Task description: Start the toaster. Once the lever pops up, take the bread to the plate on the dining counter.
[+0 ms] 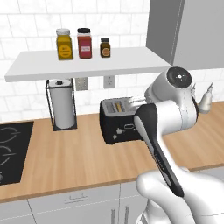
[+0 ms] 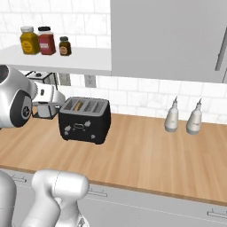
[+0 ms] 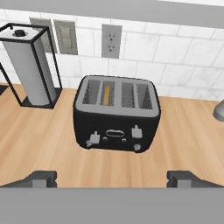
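**Toaster loaded, gripper clear**

Wooden countertop [image 3: 39, 135] below white tile carries the toaster [image 3: 116, 114]. Bread [image 3: 106, 94] stands in its second slot from the left. Paper towel holder [image 3: 30, 65] is left of the toaster, well apart. Gripper [image 3: 112, 178] hovers before the toaster front, jaws spread wide, holding nothing.

No text, brand, number or sign can be read anywhere: the labels on the yellow, red and small brown spice jars [image 1: 83, 43] on the white wall shelf [image 1: 39, 66] are blank blurs, and the light controls on the black boxy toaster [image 3: 116, 114] carry no legible marks.
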Controlling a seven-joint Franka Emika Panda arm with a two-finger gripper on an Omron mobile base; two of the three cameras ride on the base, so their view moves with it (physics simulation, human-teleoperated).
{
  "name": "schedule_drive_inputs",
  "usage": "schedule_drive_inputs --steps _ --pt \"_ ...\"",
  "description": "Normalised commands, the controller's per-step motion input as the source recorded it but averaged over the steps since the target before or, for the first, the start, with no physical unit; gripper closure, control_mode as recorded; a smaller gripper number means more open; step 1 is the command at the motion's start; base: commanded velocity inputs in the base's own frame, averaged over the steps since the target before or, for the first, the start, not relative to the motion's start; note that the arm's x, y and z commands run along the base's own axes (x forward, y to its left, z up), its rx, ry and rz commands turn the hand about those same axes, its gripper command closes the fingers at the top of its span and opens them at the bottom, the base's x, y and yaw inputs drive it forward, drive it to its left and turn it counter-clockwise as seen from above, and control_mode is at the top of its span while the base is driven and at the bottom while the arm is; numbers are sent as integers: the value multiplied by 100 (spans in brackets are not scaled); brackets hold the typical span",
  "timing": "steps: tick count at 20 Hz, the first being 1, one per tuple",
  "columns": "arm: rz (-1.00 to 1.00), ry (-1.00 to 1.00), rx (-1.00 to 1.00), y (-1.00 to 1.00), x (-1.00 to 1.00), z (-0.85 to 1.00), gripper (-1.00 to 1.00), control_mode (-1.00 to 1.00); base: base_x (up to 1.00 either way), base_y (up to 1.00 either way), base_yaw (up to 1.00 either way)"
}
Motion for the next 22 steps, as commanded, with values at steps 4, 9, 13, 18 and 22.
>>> schedule_drive_inputs --steps 4,9,13,18,22 --pt "0 0 0 0 0 0 -100 -100 0 0 0" --pt "0 0 0 0 0 0 -100 -100 0 0 0" --pt "0 0 0 0 0 0 -100 -100 0 0 0" --pt "0 0 0 0 0 0 -100 -100 0 0 0" --pt "0 0 0 0 0 0 -100 -100 0 0 0"
